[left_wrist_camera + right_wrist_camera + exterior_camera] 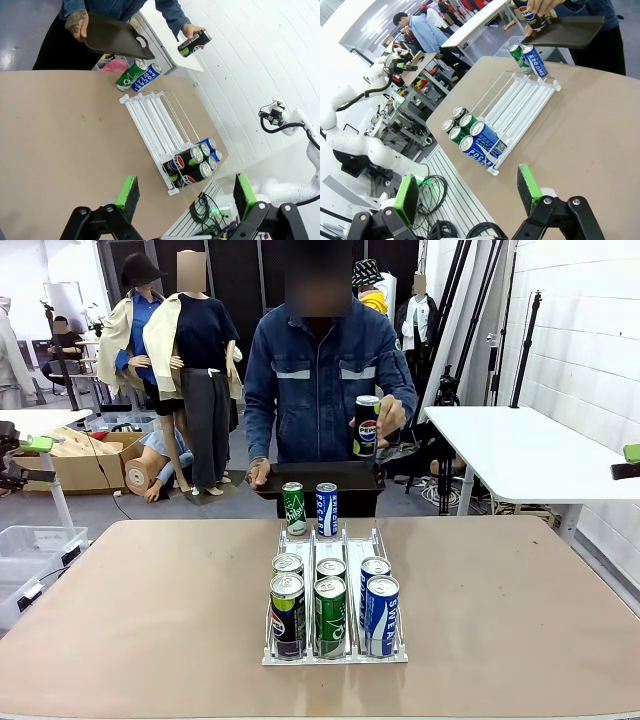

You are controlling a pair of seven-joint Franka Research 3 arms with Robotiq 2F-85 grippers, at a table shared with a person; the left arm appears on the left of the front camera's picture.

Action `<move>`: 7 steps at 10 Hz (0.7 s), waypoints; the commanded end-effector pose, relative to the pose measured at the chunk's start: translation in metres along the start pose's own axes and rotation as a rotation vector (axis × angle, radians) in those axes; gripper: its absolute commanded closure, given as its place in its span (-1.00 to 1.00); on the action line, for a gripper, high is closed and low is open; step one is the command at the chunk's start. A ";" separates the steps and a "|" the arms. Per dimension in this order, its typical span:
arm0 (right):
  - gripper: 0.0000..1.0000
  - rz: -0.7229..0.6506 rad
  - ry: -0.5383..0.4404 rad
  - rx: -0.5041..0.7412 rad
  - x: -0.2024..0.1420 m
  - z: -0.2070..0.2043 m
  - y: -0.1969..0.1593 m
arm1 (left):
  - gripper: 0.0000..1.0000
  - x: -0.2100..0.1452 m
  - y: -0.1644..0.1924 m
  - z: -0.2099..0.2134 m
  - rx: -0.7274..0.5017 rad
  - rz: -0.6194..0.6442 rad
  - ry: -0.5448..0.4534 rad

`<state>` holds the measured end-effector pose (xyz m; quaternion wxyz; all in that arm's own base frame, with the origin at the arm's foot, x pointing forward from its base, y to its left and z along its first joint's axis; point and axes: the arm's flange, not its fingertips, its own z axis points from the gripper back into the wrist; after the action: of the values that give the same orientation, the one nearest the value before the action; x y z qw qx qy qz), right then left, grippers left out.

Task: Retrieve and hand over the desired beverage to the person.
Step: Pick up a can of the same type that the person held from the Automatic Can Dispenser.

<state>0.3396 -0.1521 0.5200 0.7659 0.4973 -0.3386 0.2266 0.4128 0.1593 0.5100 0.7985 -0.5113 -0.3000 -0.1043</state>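
Observation:
The person (320, 380), in a blue denim jacket, stands at the far side of the table. One hand holds a black tray (318, 480); the other holds a black Pepsi can (367, 427) up beside the chest. A clear wire rack (335, 650) on the table carries several cans at its near end: a black Pepsi (287, 615), a green can (330, 616) and a blue Pocari (382, 615) in front. A green can (293, 508) and a blue can (327, 509) stand at its far end. My left gripper (186, 192) and right gripper (467, 192) hang open above the table, nothing between their green pads.
The brown table (150, 620) has bare room on both sides of the rack. A white table (520, 450) stands at the back right. Cardboard boxes (90, 460) and a plastic bin (30, 550) sit on the floor at the left.

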 end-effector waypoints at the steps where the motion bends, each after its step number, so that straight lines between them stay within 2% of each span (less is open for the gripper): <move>1: -1.00 0.003 -0.006 0.004 0.000 0.000 0.000 | -1.00 0.000 0.000 0.002 0.010 0.002 0.002; 7: -1.00 0.003 -0.006 0.004 0.000 0.000 0.000 | -1.00 0.000 0.000 0.002 0.010 0.002 0.002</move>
<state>0.3396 -0.1521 0.5200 0.7659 0.4973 -0.3386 0.2266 0.4128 0.1593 0.5100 0.7985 -0.5113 -0.3000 -0.1043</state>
